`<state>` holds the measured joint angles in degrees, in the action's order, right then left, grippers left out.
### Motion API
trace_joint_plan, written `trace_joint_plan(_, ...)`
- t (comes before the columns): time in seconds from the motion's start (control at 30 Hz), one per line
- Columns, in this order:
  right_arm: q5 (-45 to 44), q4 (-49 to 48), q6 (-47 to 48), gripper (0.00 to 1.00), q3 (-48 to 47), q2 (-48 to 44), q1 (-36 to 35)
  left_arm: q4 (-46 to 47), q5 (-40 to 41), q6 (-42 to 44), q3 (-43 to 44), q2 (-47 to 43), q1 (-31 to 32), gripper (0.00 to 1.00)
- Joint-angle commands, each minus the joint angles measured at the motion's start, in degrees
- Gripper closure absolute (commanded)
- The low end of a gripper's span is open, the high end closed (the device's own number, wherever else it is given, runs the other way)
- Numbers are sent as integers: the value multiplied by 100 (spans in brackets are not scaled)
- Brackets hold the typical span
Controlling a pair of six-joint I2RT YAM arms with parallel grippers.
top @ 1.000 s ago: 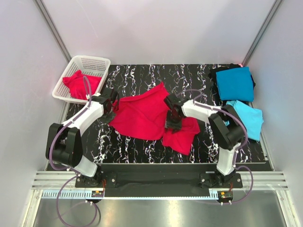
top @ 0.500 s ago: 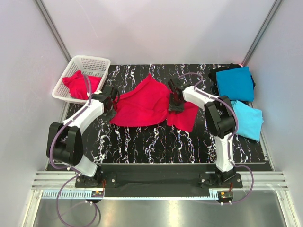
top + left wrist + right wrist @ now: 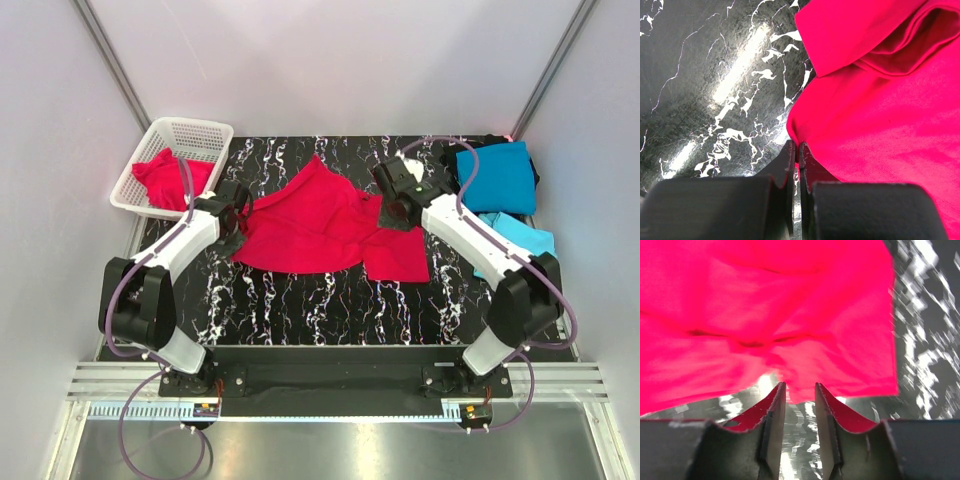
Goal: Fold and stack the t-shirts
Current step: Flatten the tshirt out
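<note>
A crimson-red t-shirt [image 3: 310, 225] lies spread and rumpled across the middle of the black marbled table. My left gripper [image 3: 238, 215] is at its left edge, shut on a pinch of the red cloth [image 3: 880, 125]; the jaws [image 3: 798, 147] meet on the hem. My right gripper [image 3: 392, 205] hovers over the shirt's right part, open with a narrow gap [image 3: 800, 387] and nothing between the fingers; the red shirt [image 3: 790, 315] lies just beyond its tips. A folded teal-blue t-shirt [image 3: 497, 177] and a sky-blue t-shirt [image 3: 525, 245] lie at the right.
A white mesh basket [image 3: 200, 128] stands at the back left with another red t-shirt [image 3: 160, 180] in it. Grey walls close in the back and both sides. Bare marbled table [image 3: 330, 310] lies in front of the spread shirt.
My right gripper carried the shirt's right side toward the back, then moved right and now stands open off the cloth. The shirt lies wider and flatter. The left gripper has barely moved.
</note>
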<state>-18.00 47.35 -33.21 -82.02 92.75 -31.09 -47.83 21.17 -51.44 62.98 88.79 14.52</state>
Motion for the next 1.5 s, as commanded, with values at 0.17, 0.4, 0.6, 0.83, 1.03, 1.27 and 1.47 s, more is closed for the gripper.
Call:
trace_joint_plan(0.17, -959, 731, -1731, 70, 1056, 797, -11, 116, -51, 46, 162, -2, 24, 100)
trace_joint_plan(0.4, -1065, 468, -1961, 68, 1741, 454, -11, 143, -78, 64, 65, -29, 33, 100)
trace_joint_plan(0.6, -1039, 450, -1970, 53, 1970, 657, 121, 169, -78, 82, 4, -73, 33, 100)
trace_joint_plan(0.83, -1109, 354, -1558, 46, 2058, 288, 849, 160, -69, 117, 4, -99, 33, 100)
trace_joint_plan(1.03, -820, -41, -1065, 47, 2076, 129, 1193, 160, -60, 117, 4, -82, 33, 100)
trace_joint_plan(1.27, 112, -832, -880, 48, 2611, -90, 1272, 160, -16, 143, -40, -134, 33, 100)
trace_joint_plan(1.47, 182, -824, -906, 48, 2805, -161, 1386, 152, -43, 134, -14, -90, 33, 100)
